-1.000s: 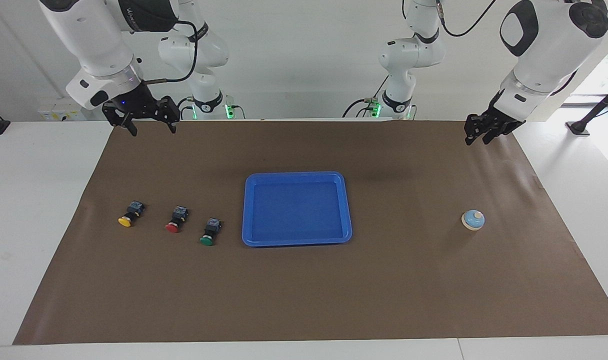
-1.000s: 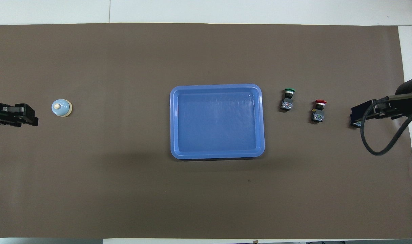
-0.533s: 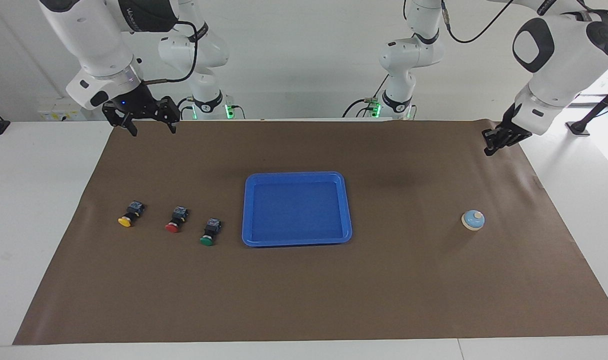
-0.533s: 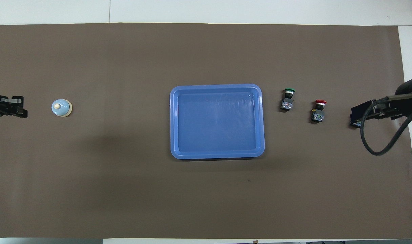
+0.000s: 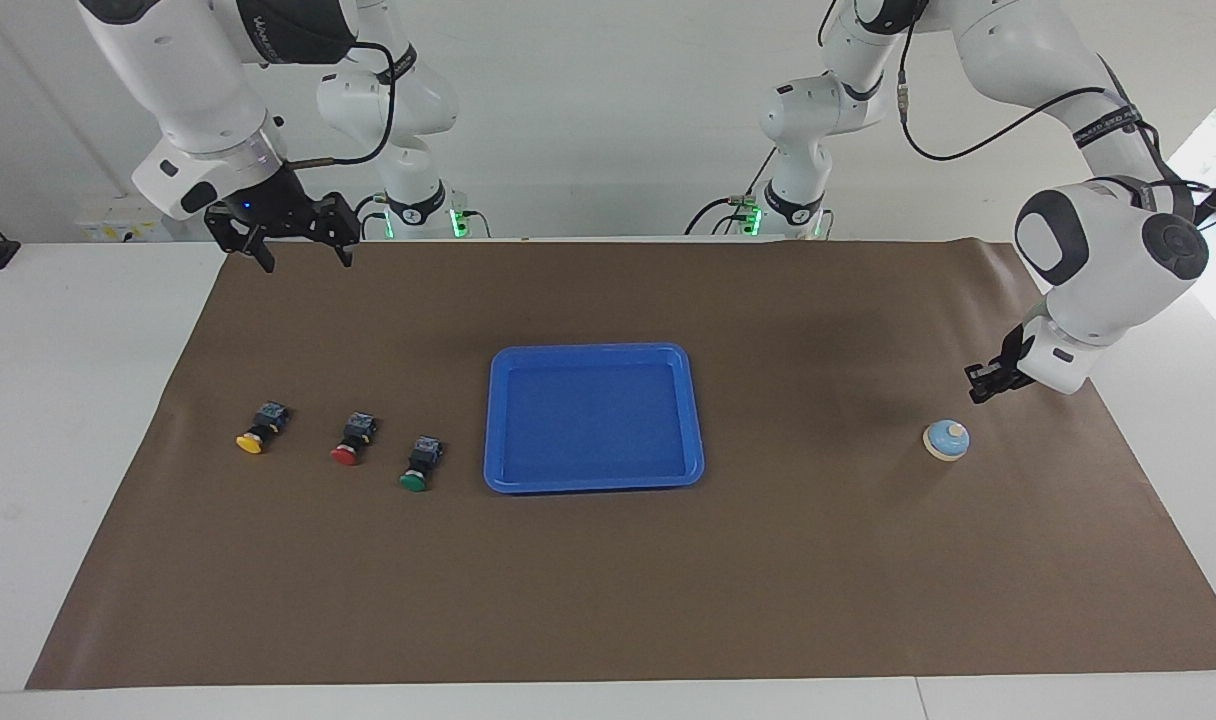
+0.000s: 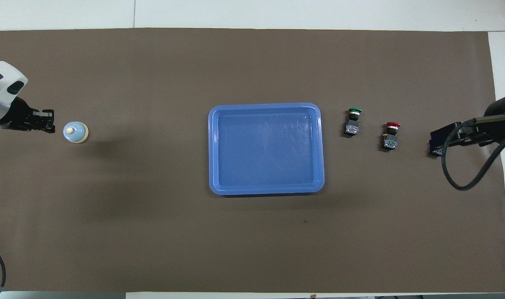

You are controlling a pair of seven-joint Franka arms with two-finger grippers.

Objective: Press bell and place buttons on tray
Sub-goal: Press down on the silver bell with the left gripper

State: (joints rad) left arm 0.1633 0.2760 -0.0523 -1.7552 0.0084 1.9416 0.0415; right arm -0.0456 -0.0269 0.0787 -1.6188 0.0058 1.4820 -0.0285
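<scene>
At the table's middle lies the empty tray (image 5: 593,417), three buttons (image 5: 353,442) lined beside it toward the right arm's end. The right gripper (image 5: 298,245) waits spread wide above the mat's edge. Near the other end, the left gripper (image 5: 980,382), fingertips together, hangs just beside the bell (image 5: 946,439); pressing it seems to be the step in hand, calling for centring over the knob, then descending.

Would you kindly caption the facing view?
Shut left gripper nears the bell; three buttons lie beside the tray.
</scene>
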